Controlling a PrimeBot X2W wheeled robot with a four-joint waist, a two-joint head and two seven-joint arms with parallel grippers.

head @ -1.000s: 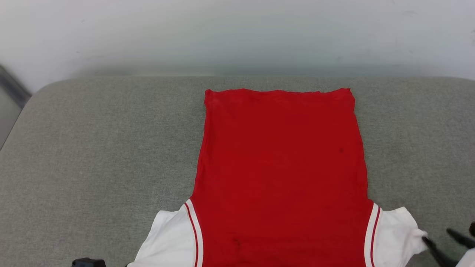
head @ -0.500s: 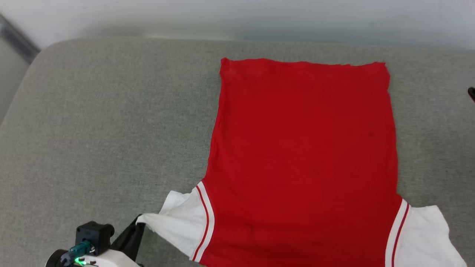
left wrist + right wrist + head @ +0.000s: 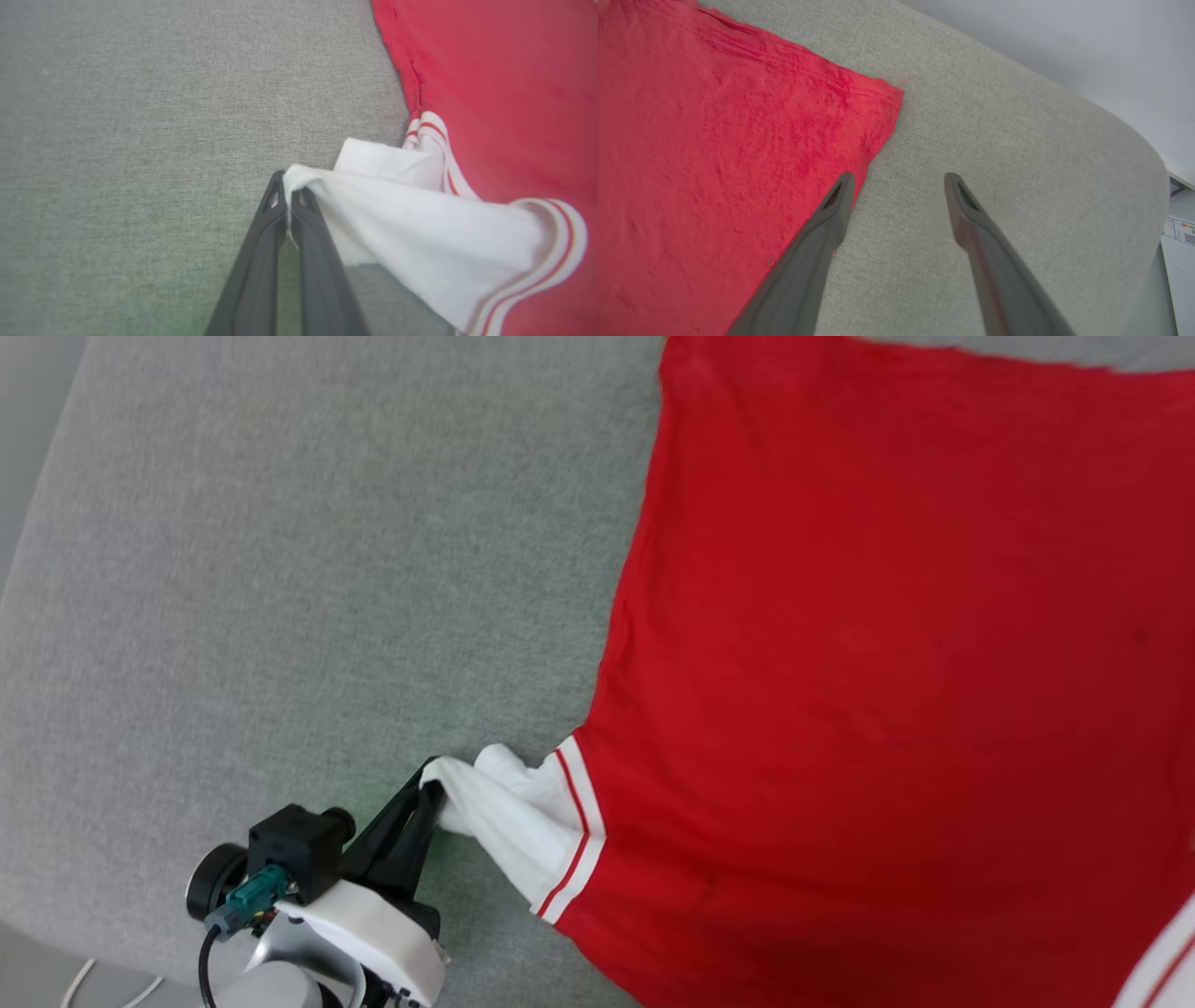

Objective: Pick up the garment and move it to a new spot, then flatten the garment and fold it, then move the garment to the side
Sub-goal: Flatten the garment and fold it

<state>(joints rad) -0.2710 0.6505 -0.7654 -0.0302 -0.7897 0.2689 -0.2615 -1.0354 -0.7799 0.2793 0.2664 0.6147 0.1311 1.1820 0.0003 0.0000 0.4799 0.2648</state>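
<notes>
Red cloth takes up the right side of the head view: the shirt (image 3: 887,663) lies spread flat, a plain red face up, on a grey woven cushion (image 3: 280,569), with its straight hem toward the top of that view. Its white sleeve (image 3: 509,812) on the robot's left, edged by a red-and-white striped band where it meets the body, is bunched into folds and drawn out toward the lower left. The left gripper (image 3: 431,795) has its two dark fingers pressed together on the outer edge of that sleeve, a thin fold of white cloth pinched between the tips. In the left wrist view the pinched sleeve hangs raised off the cushion, throwing a shadow beneath it, while the red body beside it rests on the grey fabric. A black camera block (image 3: 299,845) sits on the pale wrist behind the fingers. The striped trim (image 3: 1158,961) of the other sleeve shows at the lower right corner of the head view. The right gripper (image 3: 899,182) has its fingers spread wide with nothing between them, above the cushion just beside the shirt's side edge near a hem corner; one finger overlaps the red edge in that view, and whether it touches the cloth cannot be told. A pale wall (image 3: 1064,37) lies beyond the cushion's rounded rim.
</notes>
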